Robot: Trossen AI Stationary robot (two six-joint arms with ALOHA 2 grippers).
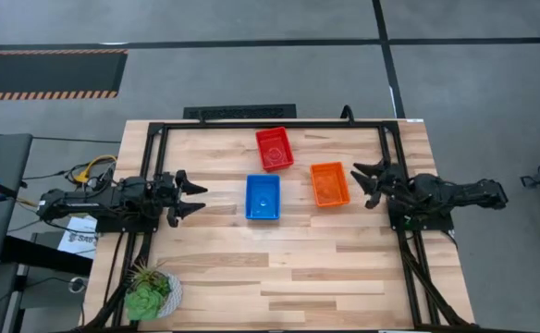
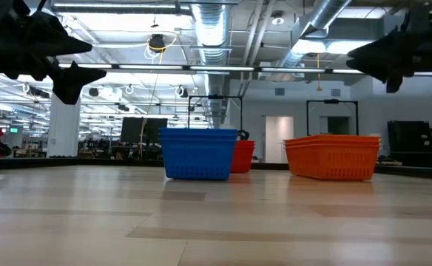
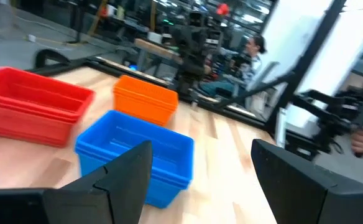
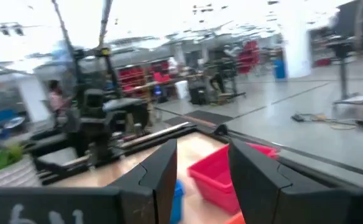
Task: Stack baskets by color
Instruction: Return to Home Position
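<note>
Left claw [image 1: 194, 198] and right claw [image 1: 362, 183] are seen partly open and empty, raised clear of the worktop [image 1: 298, 268], the former at the left of centre in the high view and the latter right of centre, just beside the orange baskets [image 1: 329, 183]. The blue baskets [image 1: 263, 197] are nested at the frame's centre and the red baskets [image 1: 275, 148] above them toward the top edge; the three stacks are set apart from one another.

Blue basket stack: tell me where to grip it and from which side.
Best guess: pinch the long wall nearest the left gripper, from above, one finger inside, one outside: the blue basket stack sits upright, open-topped, with a thin rim.
</note>
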